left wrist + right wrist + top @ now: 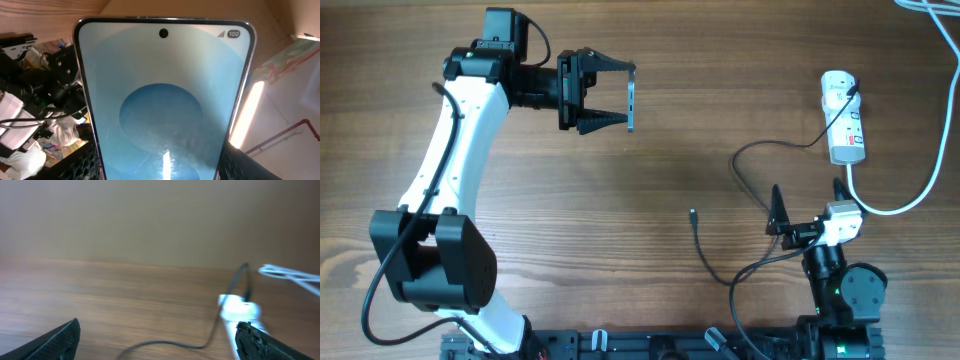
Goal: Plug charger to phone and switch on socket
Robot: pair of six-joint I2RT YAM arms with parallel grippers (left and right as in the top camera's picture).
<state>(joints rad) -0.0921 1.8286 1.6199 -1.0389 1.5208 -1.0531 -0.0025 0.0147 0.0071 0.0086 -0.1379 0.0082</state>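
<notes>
My left gripper (pixel 629 96) is shut on the phone (pixel 631 98) and holds it on edge above the table at the upper left. In the left wrist view the phone's cyan screen (pixel 165 100) fills the frame between the fingers (pixel 165 172). The socket (pixel 843 118) lies at the far right, with the charger's thin black cable (pixel 750 150) plugged into its top. The cable loops left and down, and its connector tip (pixel 692 212) lies free on the table. My right gripper (pixel 810 205) is open and empty just below the socket. The blurred right wrist view shows its fingers (pixel 157 342), the cable (pixel 165 342) and the socket (pixel 240 307).
The socket's thick white cord (pixel 930 180) curves along the right edge and runs off at the top right; it also shows in the right wrist view (pixel 290 275). The arm bases and their black cables sit along the front edge (pixel 650 345).
</notes>
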